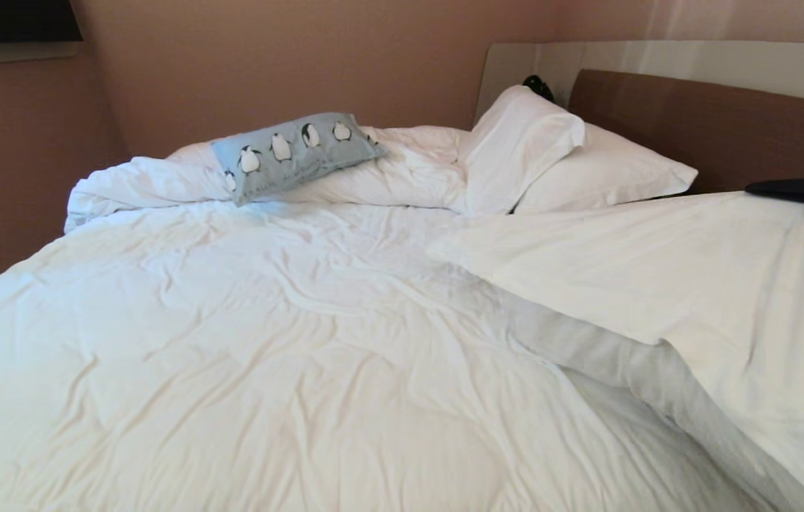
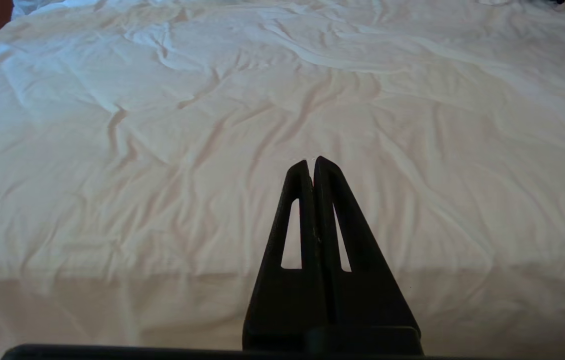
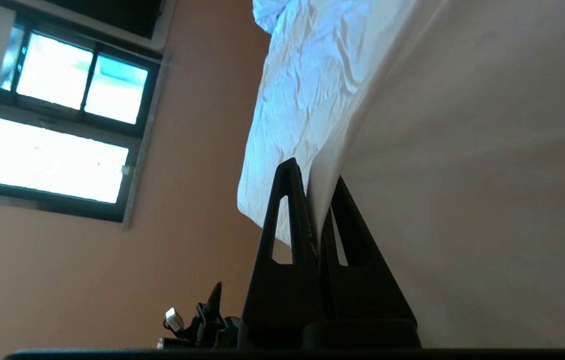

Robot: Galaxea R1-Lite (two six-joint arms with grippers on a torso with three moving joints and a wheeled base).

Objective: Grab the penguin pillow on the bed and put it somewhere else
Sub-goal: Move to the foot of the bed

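Penguin pillow [image 1: 295, 155] lies at the far side of the bed [image 1: 302, 341], on a bunched ridge of duvet [image 1: 160, 185] by the wall, left of the two white pillows [image 1: 558, 156] against the headboard [image 1: 715, 128]. Nothing touches it; pickup not begun.

Right gripper [image 3: 315, 182]: fingers clenched on a fold of white sheet [image 1: 658, 284], which runs between them in the wrist view. In the head view the sheet is raised into a taut flap on the right; a dark shape at that edge may be the arm, hard to say.

Left gripper [image 2: 312, 162]: fingers pressed together, empty, low over the near duvet, parked.

Step in hand, as I judge it: handling the bedding, not the pillow. Next move calls for letting go of the sheet, then reaching far left, probably with the base brought nearer.
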